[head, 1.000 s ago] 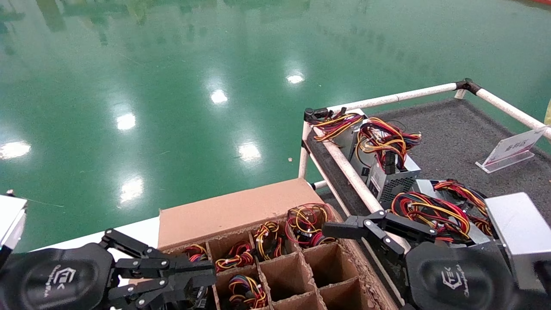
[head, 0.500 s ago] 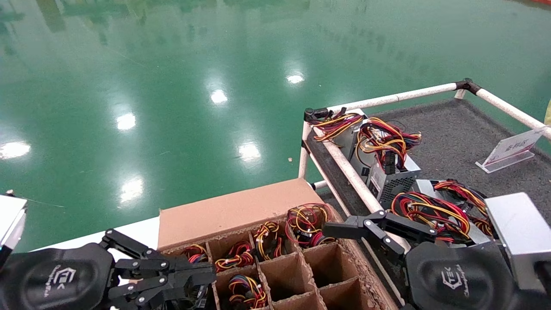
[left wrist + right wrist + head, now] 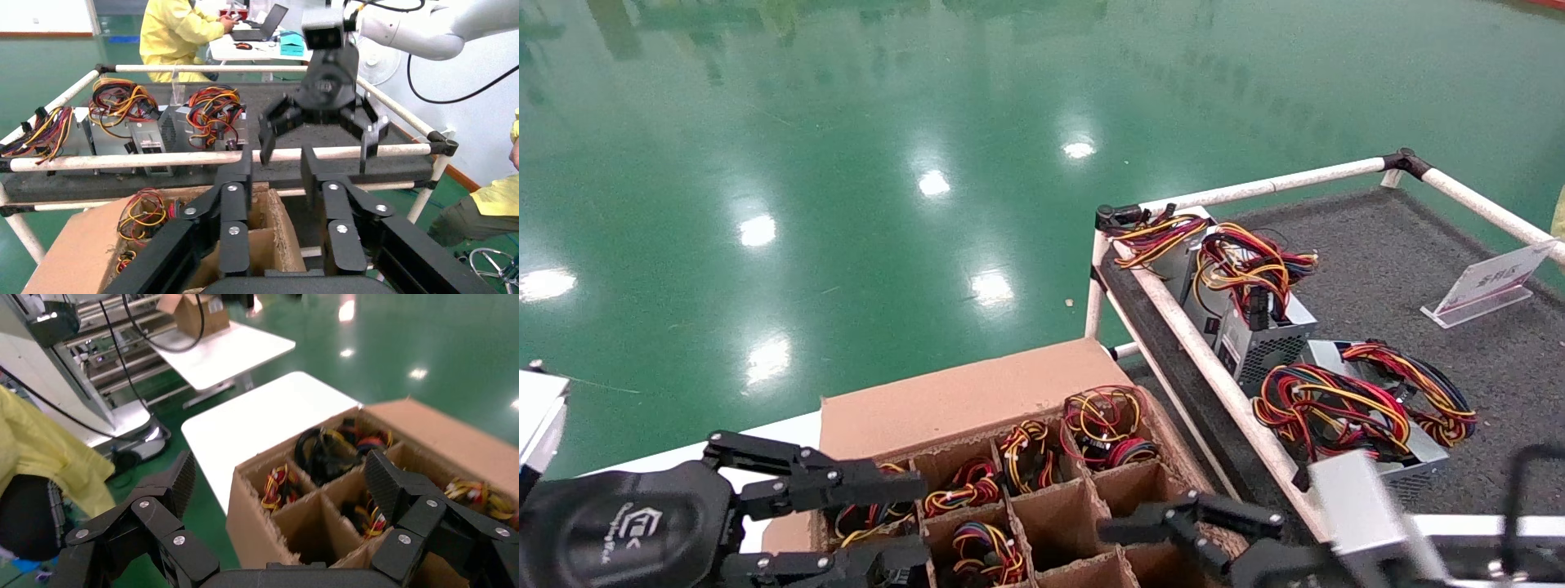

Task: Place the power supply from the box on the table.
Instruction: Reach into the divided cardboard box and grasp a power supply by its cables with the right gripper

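The box [image 3: 960,400] sits at the bottom centre, with coiled-wire power supplies [image 3: 1103,425] in its far cells and bare cells nearer me. My left gripper [image 3: 921,521] hovers open over the box's left cells, holding nothing. My right gripper [image 3: 1173,531] is low at the box's right edge, open and empty. In the right wrist view its fingers [image 3: 180,481] are spread wide above the box [image 3: 251,527] and a wire coil [image 3: 370,517]. The left wrist view shows my left gripper [image 3: 275,168] over the box's corner [image 3: 275,226]. The table [image 3: 1377,245] holds three power supplies [image 3: 1254,327].
White pipe rails [image 3: 1214,371] separate the table from the box. A small sign stand [image 3: 1487,286] is at the table's right. The box rests on a white tabletop [image 3: 789,429]. Green floor lies beyond. A person in yellow [image 3: 177,30] is behind the table.
My right gripper has swung back from the table's rail, down to the box's right edge. The left gripper's fingers have spread apart.
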Available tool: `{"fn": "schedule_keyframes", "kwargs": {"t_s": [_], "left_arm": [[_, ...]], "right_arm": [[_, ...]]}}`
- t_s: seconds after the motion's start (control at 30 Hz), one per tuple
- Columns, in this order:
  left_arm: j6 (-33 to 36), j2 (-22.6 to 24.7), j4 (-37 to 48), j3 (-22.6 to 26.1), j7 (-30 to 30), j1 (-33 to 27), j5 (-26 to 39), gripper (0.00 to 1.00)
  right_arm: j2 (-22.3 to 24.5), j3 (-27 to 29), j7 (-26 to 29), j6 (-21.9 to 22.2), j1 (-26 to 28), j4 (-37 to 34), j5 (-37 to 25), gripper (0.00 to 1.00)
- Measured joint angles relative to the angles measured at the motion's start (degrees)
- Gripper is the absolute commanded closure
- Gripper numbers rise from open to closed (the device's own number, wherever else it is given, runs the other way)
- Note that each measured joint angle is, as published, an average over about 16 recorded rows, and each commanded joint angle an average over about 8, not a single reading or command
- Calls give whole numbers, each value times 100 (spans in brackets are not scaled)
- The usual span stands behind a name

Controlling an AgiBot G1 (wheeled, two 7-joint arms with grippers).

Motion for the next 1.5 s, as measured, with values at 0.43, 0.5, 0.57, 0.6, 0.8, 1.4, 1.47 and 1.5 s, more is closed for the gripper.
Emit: {"fn": "schedule_keyframes", "kwargs": {"t_s": [0.43, 0.5, 0.57, 0.6, 0.8, 1.4, 1.47, 1.5], "left_arm": [[0, 0, 0, 0, 0, 0, 0, 0], [0, 0, 0, 1, 0, 0, 0, 0], [0, 0, 0, 1, 0, 0, 0, 0], [0, 0, 0, 1, 0, 0, 0, 0], [0, 0, 0, 1, 0, 0, -1, 0], [0, 0, 0, 1, 1, 0, -1, 0], [0, -1, 0, 2, 1, 0, -1, 0], [0, -1, 0, 2, 1, 0, -1, 0]], "right_arm": [[-752, -558, 251, 277, 156, -22, -732, 0], [-886, -639, 275, 345, 163, -26, -845, 0], [-1021, -721, 298, 419, 165, -30, -959, 0], [-1089, -761, 308, 459, 164, -33, -1017, 0], [-1472, -996, 366, 710, 168, -37, -1391, 0], [-2131, -1522, 680, 1147, 268, -76, -2290, 4], [-2171, -1557, 713, 1169, 268, -97, -2341, 7], [-2193, -1575, 730, 1179, 268, -109, -2366, 10]]}}
